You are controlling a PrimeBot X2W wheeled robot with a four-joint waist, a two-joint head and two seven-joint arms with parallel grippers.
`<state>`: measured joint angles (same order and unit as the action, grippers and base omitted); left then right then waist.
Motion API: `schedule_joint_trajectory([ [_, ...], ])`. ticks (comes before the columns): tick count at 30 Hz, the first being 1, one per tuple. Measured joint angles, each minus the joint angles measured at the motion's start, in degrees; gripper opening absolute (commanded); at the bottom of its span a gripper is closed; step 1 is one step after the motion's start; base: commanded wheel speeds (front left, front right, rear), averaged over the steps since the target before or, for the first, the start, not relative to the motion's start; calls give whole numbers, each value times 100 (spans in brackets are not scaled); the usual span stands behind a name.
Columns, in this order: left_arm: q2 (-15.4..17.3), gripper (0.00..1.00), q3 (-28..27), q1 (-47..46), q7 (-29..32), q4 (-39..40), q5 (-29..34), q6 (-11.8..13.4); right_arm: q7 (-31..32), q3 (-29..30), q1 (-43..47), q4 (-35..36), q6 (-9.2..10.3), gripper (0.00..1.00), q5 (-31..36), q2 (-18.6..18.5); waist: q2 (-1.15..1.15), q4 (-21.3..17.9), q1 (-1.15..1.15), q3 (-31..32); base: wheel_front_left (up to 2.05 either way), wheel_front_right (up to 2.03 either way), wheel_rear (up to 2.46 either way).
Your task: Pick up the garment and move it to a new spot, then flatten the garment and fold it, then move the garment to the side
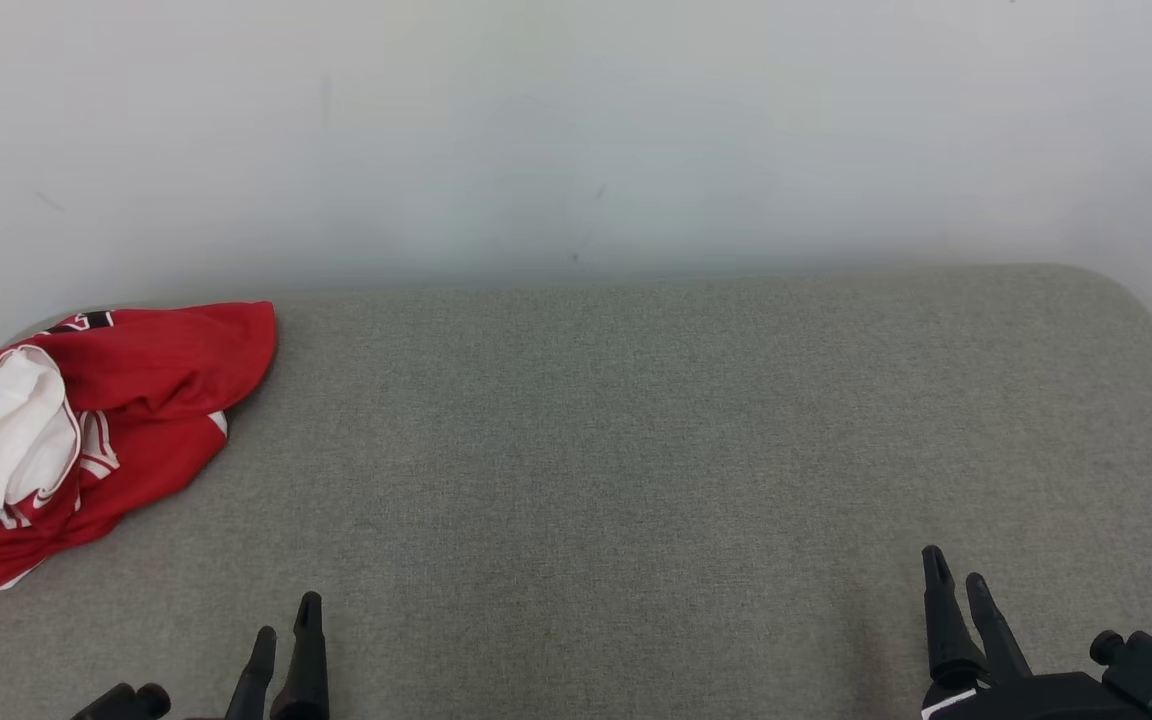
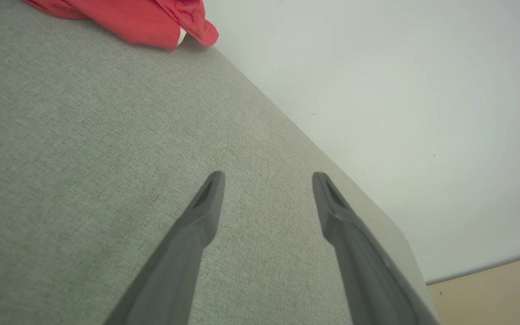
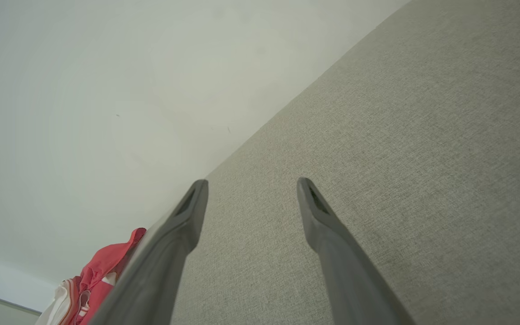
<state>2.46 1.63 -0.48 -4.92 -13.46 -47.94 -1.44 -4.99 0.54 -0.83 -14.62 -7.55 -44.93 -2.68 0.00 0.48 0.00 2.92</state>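
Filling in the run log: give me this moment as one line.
stage: before pickup | garment: crumpled, left end of table | left gripper: jaws open, empty | right gripper: jaws open, empty

Crumpled red cloth garment (image 1: 151,395), with white lining, white stripe trim and a small black mark. Grey-green woven-fabric counter (image 1: 636,430), finely flecked. Plain off-white wall (image 1: 576,120). Left hand (image 1: 287,615) and right hand (image 1: 953,564): matt black fingers. Pale tan floor (image 2: 494,293).

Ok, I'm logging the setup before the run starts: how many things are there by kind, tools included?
Shirt, red and white, crumpled: 1
Tools, both open: 2 (left tool, right tool)
Total: 3
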Motion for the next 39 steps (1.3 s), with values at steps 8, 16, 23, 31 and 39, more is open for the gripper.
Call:
schedule_joint_trajectory([
  [8,2,100,100,58,-119,31,600,44,-113,-65,60,13,0,100,536,-1,0,9,1,40,0,0,0],
  [16,7,100,189,82,-256,68,1168,92,-244,-122,93,26,0,100,1043,-1,0,21,1,91,0,0,0],
  [23,9,100,242,113,-365,141,1650,144,-359,-174,113,35,0,100,1477,-3,0,28,1,138,0,0,0],
  [31,13,100,264,196,-479,194,2249,221,-464,-267,135,-23,0,100,1992,-4,0,49,0,190,0,0,0],
  [39,29,100,259,230,-580,158,2781,293,-492,-346,158,-176,0,100,2348,-5,0,56,0,236,0,0,0],
])
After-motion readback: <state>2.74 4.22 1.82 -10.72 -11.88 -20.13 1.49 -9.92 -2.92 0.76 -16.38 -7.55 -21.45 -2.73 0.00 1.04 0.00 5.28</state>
